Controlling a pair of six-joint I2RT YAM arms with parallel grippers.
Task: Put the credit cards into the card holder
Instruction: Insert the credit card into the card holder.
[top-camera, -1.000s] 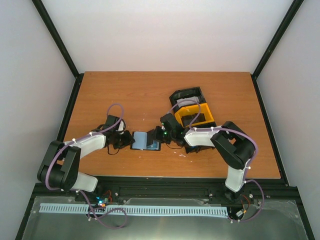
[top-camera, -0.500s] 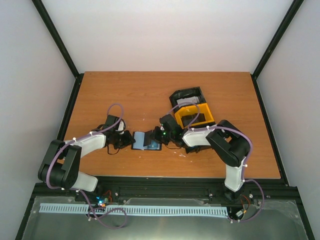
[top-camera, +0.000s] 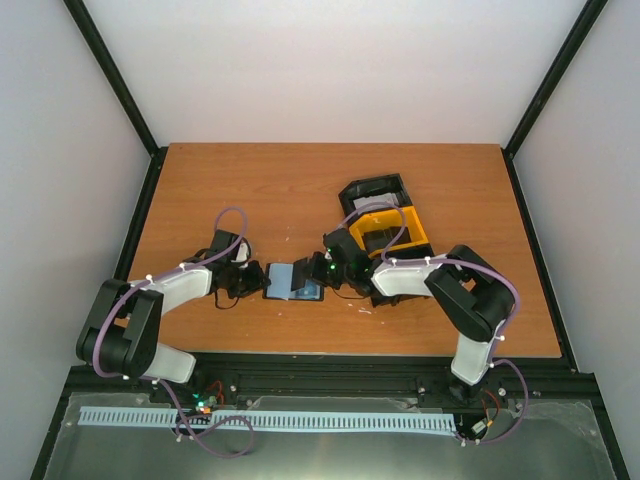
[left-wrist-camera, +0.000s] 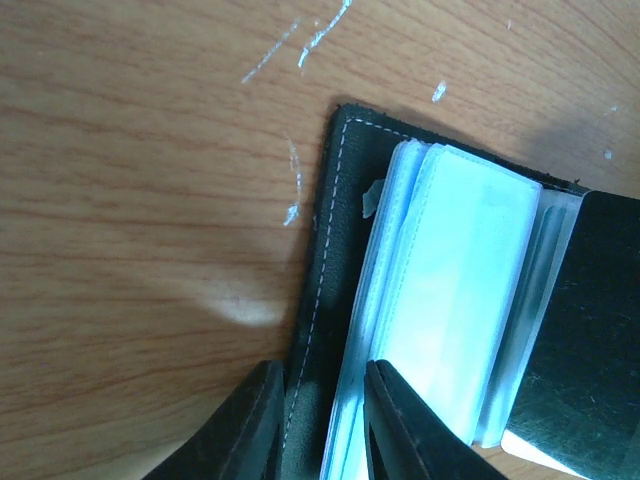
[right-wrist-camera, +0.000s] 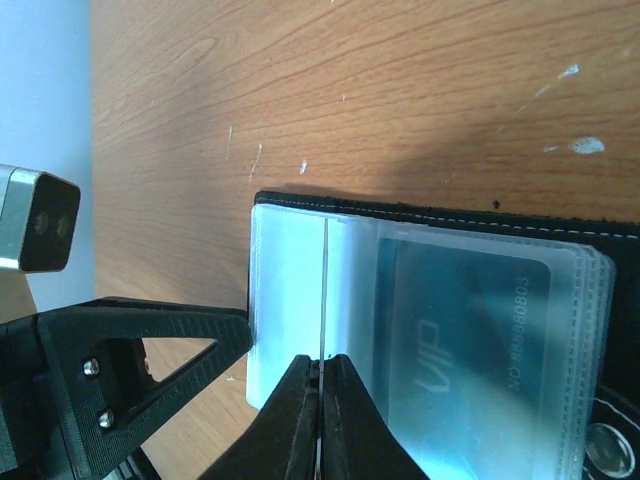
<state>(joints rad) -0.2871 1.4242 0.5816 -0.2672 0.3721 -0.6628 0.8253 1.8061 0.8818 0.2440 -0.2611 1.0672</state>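
Table (top-camera: 250, 190): orange-brown wood, with pale scuffs near the holder.
Arms: both are bent inward and meet low over the near-middle of the table.
Tray (top-camera: 418, 232): black and yellow, right of centre at mid-depth, well clear of the near edge.
Card holder (top-camera: 293, 282): black with a stitched cover, lying open near the near edge and just left of centre. Its clear sleeves are fanned.
Credit card (right-wrist-camera: 470, 330): pale blue, marked "VIP" with a number, inside a sleeve.
Left gripper (left-wrist-camera: 325, 425): jaws a little apart. One tip is at the cover's outer edge, the other over the sleeve edges. No clamp is visible.
Right gripper (right-wrist-camera: 321, 365): fingers together, pinching a thin leaf (right-wrist-camera: 323, 290) seen edge-on. Cannot tell whether it is a sleeve or a card.
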